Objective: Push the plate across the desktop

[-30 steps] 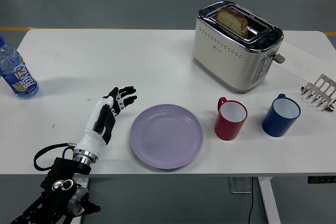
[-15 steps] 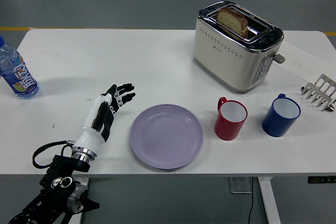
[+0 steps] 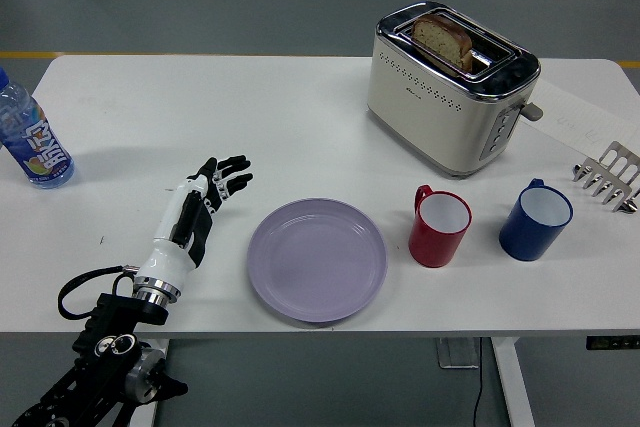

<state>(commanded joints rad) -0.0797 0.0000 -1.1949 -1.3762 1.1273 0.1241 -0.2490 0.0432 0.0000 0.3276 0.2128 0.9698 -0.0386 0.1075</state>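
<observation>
My left hand (image 3: 200, 209), fingers spread and empty, has drifted slightly left, further from the plate (image 3: 317, 259) near the table's (image 3: 300, 117) front edge, so no push is under way.

No readable text anywhere. Far to the left of the left hand (image 3: 205, 197), a clear plastic bottle with a blue label (image 3: 30, 140), its print too blurred to make out. Well off to the right, a small logo on the cream toaster (image 3: 450, 89), likewise illegible.
</observation>
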